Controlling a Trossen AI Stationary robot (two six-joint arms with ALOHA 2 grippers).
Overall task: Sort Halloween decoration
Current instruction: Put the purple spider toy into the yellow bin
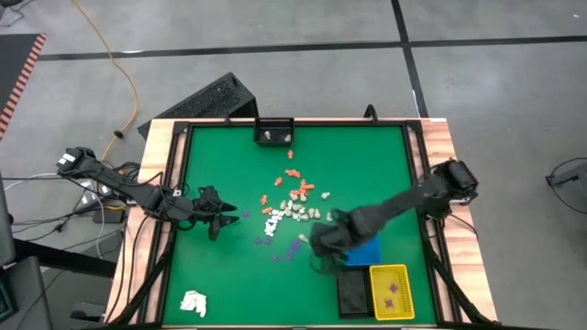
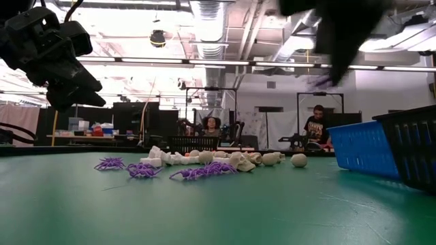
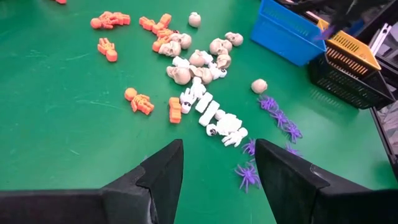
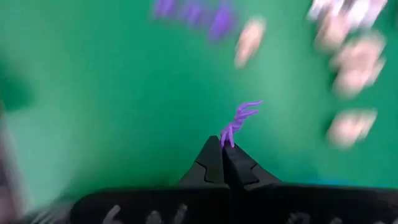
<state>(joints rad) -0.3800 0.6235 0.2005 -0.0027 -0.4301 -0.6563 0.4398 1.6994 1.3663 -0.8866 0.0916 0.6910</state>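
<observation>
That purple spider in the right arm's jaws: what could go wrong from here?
1. The right gripper is shut on the purple spider only by a leg tip, so it might slip out on the way.
2. Three trays sit close together: blue tray, black tray, yellow tray, which already holds purple pieces. A drop could land in the wrong one.
3. The left gripper hovers part open to the left of the pile; both arms could crowd each other.
</observation>
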